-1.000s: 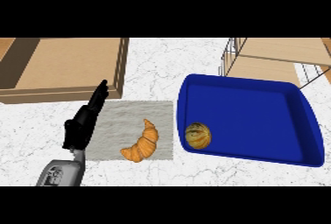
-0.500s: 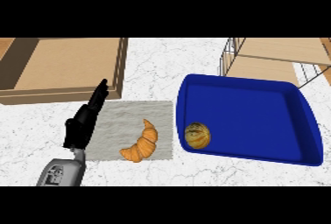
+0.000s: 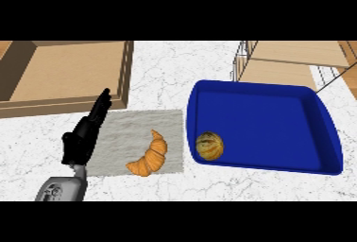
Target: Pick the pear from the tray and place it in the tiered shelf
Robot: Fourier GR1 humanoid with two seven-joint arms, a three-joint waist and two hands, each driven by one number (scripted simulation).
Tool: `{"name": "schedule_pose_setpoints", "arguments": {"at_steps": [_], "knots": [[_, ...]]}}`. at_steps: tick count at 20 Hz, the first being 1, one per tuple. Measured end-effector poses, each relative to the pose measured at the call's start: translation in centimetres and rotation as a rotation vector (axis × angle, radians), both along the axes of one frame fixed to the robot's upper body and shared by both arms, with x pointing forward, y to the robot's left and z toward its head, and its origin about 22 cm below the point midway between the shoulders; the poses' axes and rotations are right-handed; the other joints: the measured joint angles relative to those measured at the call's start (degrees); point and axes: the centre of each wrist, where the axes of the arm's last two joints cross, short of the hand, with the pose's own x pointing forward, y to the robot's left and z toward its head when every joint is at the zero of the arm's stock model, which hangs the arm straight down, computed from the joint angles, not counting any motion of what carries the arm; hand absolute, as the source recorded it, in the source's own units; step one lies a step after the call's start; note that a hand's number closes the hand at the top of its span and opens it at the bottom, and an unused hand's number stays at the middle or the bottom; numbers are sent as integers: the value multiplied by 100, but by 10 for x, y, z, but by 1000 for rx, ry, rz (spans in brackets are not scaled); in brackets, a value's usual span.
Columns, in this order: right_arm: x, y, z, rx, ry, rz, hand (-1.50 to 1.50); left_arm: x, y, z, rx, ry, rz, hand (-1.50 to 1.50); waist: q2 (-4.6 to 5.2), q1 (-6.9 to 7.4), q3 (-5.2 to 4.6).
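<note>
Upper left: wooden crate [image 3: 63, 71] on the counter.
Lower left: left hand [image 3: 83, 136], fingers straight and held together, empty, over the left edge of a grey cloth [image 3: 129, 127].
Centre: croissant [image 3: 148, 155] lay on the cloth.
Right: blue tray [image 3: 272, 118]; pear [image 3: 209, 145] sat in its lower left corner.
Upper right: tiered shelf [image 3: 293, 61].

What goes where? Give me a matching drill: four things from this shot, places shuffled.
Things:
1 pear
2 croissant
3 left hand
4 shelf

Places:
A on the grey cloth
B far right, behind the blue tray
C in the tray's near-left corner
D at the cloth's left edge, fingers straight

Pairs: 1-C, 2-A, 3-D, 4-B
</note>
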Motion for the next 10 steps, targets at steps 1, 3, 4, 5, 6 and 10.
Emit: {"name": "schedule_pose_setpoints", "arguments": {"at_steps": [1,3,4,5,6,10], "knots": [[-9,-8,-2,3,28,-2,-150,2,0,3,0,0,1,0,1,-8,1],[-33,-25,1,10,67,-9,-150,2,-3,3,-1,3,2,0,0,-22,3],[-43,-35,-3,12,86,-2,-150,4,-1,4,0,3,6,0,-1,-38,2],[-56,-46,-3,4,109,-2,-150,2,-1,2,0,4,10,0,-2,-58,5],[-69,-55,-4,-1,121,-5,-150,2,-2,2,2,1,11,0,-2,-61,5],[-114,-89,-9,-9,165,23,-150,3,1,1,-1,7,8,0,5,-47,5]]}}
